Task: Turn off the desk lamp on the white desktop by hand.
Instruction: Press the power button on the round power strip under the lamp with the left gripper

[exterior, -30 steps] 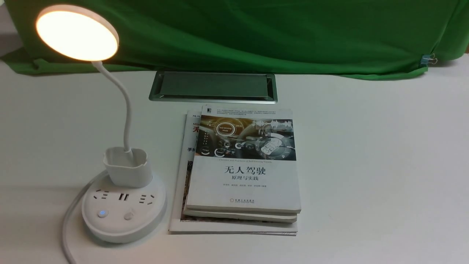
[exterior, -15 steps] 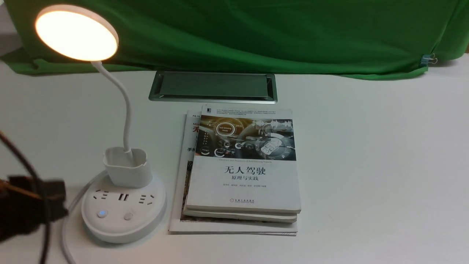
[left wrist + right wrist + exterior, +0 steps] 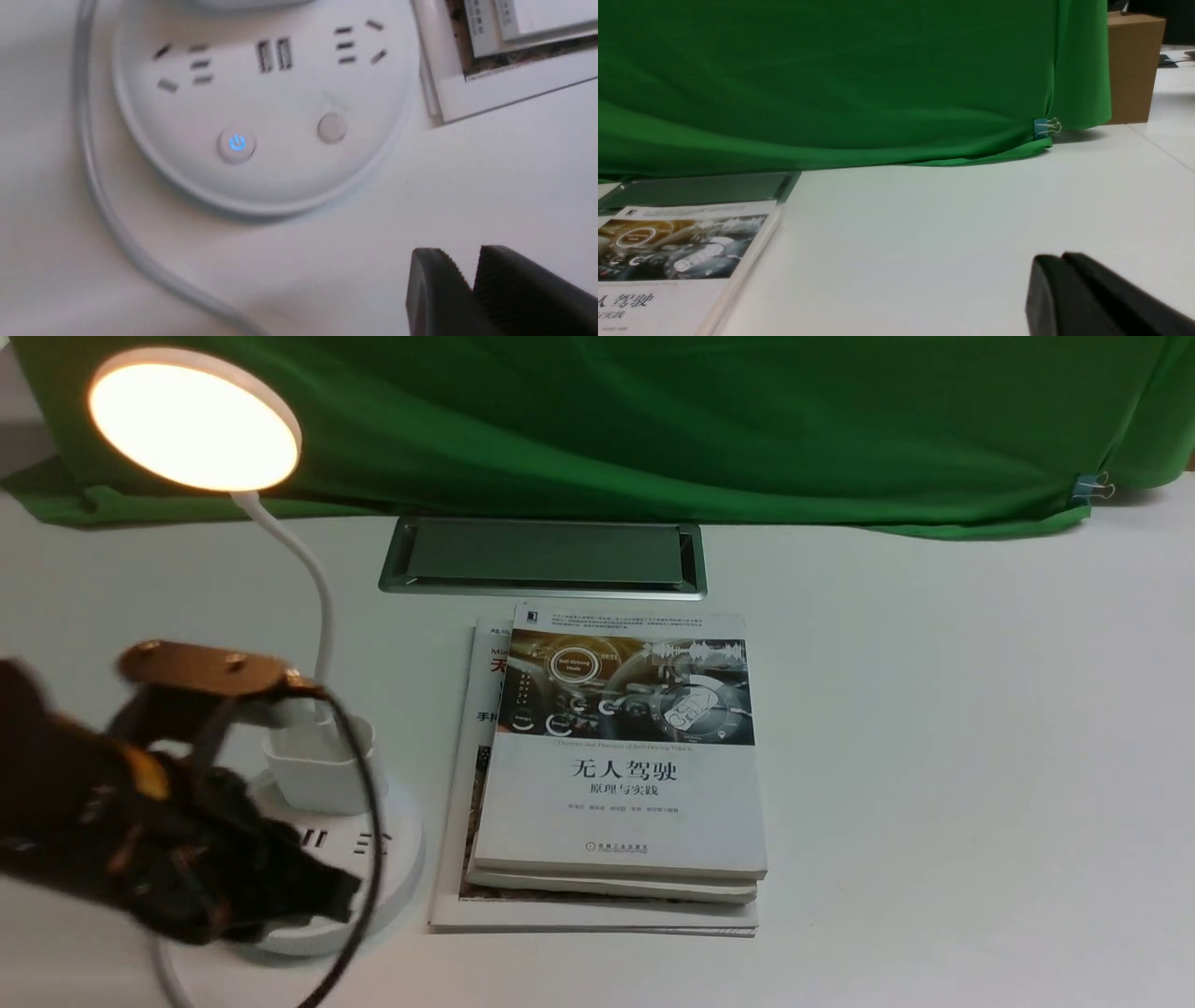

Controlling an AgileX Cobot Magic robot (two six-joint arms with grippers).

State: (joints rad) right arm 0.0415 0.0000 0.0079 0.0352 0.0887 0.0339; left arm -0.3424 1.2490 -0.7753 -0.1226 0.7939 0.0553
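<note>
The desk lamp (image 3: 196, 422) glows at the front left of the white desktop (image 3: 934, 756), just beside a pile of books (image 3: 621, 784). The left hand (image 3: 317, 891) hangs over its round base, pincer slightly open, near the blue button (image 3: 237, 143) and plain button (image 3: 331, 127). The right hand (image 3: 1064, 268) sits low, its pincer closed.

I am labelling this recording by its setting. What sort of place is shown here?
Probably an office or lab desk set up for filming: a white desktop with a built-in hatch, a lit desk lamp beside stacked books, and a green cloth clipped up as a backdrop.
</note>
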